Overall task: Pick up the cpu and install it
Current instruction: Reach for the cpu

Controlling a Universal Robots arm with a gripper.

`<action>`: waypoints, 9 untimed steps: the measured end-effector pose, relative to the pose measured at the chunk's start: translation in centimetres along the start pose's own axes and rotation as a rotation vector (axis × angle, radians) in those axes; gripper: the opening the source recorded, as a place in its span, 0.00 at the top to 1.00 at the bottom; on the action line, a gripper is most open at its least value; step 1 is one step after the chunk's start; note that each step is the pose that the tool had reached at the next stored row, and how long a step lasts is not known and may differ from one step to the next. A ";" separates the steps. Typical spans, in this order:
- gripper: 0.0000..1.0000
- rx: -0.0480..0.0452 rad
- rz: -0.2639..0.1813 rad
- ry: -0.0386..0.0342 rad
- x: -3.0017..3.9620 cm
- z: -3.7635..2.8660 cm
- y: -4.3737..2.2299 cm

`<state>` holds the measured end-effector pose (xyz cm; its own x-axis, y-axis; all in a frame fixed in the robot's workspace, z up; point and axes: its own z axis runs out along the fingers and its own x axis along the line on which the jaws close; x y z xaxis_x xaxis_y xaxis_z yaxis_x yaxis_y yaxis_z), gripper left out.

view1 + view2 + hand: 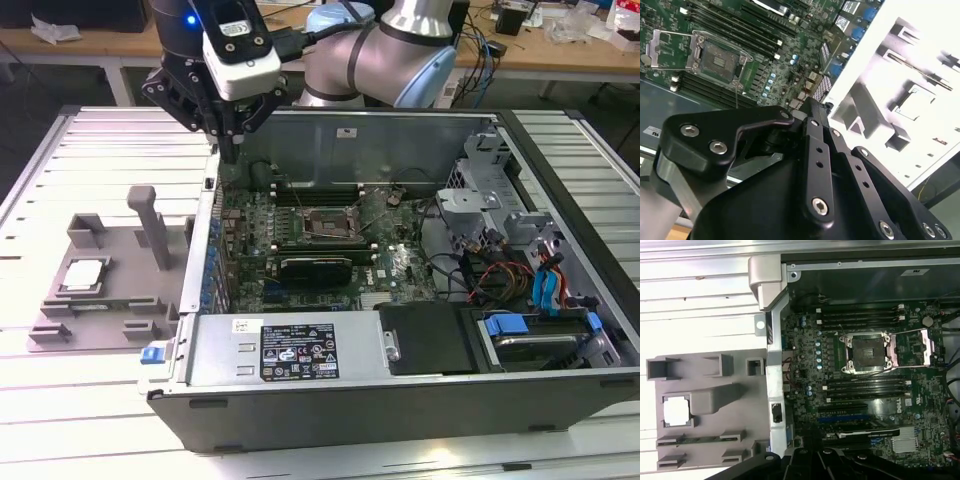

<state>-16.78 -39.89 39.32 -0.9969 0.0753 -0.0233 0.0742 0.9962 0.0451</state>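
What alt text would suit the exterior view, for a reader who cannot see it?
A robot arm's gripper hangs above one side wall of an open computer case. The cpu lies in a grey tray at the exterior view's left, and the black socket sits on the motherboard inside the case.

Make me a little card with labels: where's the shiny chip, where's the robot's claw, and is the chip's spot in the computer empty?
cpu: lying flat in the grey tray, outside the computer case
gripper: up over the case's wall beside the tray, apart from the cpu
socket: on the motherboard, metal frame swung open, no chip in it
task so far: cpu not picked up yet
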 end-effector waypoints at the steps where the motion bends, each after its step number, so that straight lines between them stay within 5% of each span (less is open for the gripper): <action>1: 0.89 0.0000 0.000 0.0000 0.24 0.00 -0.02; 9: 0.89 0.0000 0.000 0.0000 1.53 -0.02 -0.12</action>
<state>-18.31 -39.89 39.30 -0.9969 0.0752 -0.0233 0.0741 0.9962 0.0451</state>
